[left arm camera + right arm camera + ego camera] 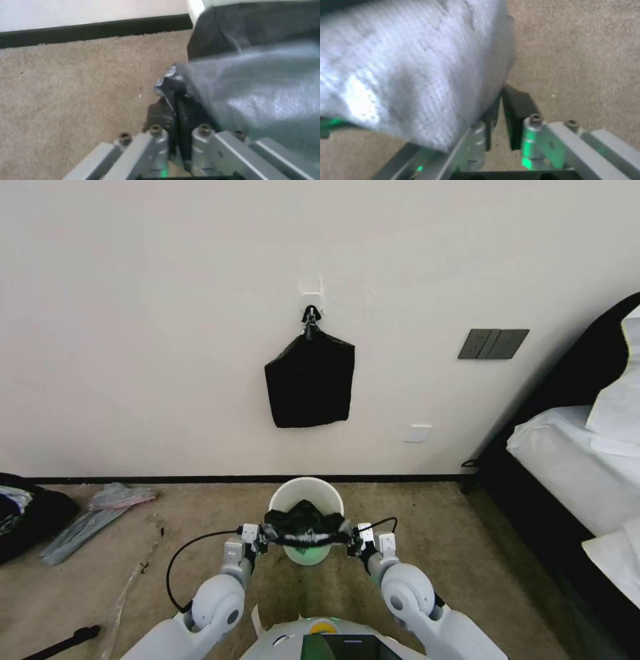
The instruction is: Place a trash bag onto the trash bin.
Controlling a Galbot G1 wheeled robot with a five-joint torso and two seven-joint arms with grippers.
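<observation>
I see the wall [167, 313] across the upper half of the head frame, carpet [187, 527] below it, and a bed [573, 460] at the right edge. A flat black bundle [310, 383] hangs from a hook at upper centre. Below it, at lower centre, the bin [293, 493] stands on the carpet near the wall. The bag [305, 523] is stretched across the bin's near rim, bunched over the opening. My left gripper [264, 539] is clamped on the bag's left end; the left wrist camera shows film pinched between narrow fingers [156, 140]. My right gripper [352, 541] holds the right end, fingers [516, 110] nearly closed against the bag's edge.
</observation>
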